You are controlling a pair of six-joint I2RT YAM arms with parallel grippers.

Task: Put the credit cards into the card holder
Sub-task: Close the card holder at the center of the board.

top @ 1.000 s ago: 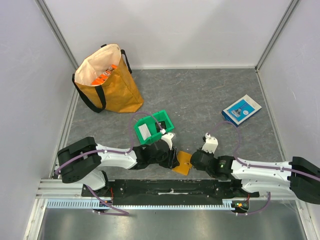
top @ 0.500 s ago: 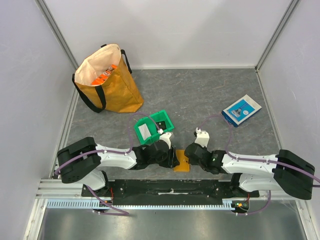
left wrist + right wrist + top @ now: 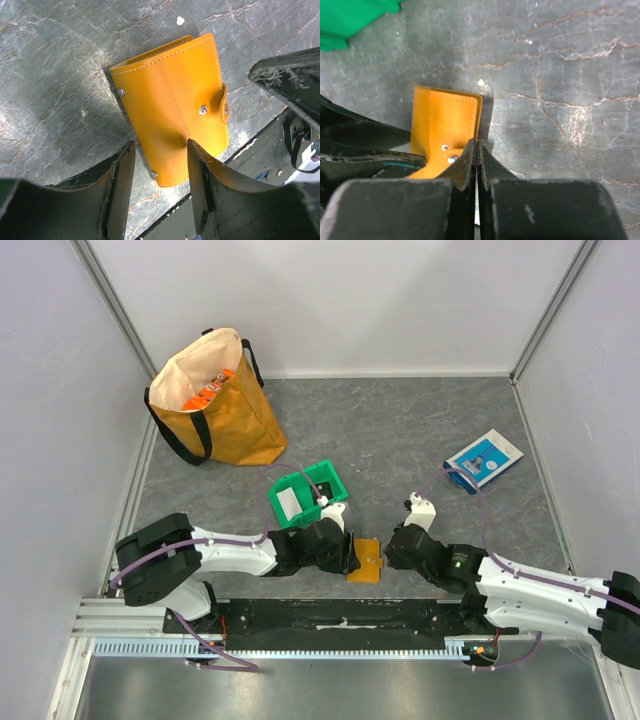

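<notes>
Near edge of grey stone-patterned bench (image 3: 400, 430), between the two arm bases: small flat orange folding wallet (image 3: 365, 562), folded shut, outer face up, lying flat. Snap tab on its long side, toward the right arm.

Left claw (image 3: 347, 556) low over the wallet's left end, roughly half open. In the left wrist view its two dark fingers (image 3: 117, 185) straddle the wallet's near corner. One finger lies on the orange face, where the leather shows a shallow dent. The other sits just beside the stitched edge. The wallet is not pinched between them, and nothing else is in this claw.

Right claw (image 3: 388, 558) fully closed and empty, its fingers (image 3: 470, 160) pressed flat together. The joined tip sits at the wallet's right edge, just beside the snap studs. Cannot tell whether it touches.

Beyond the left claw, close by: green plastic bin (image 3: 335, 480), with a white flat rectangular card (image 3: 288, 503) lying inside at its left end. There is also something dark in the bin, too small to make out.

Far left corner: orange-yellow tote bag (image 3: 235, 420), upright, mouth open, black handles. To the right, well apart from everything: blue-and-white flat box (image 3: 483, 460) lying flat.
</notes>
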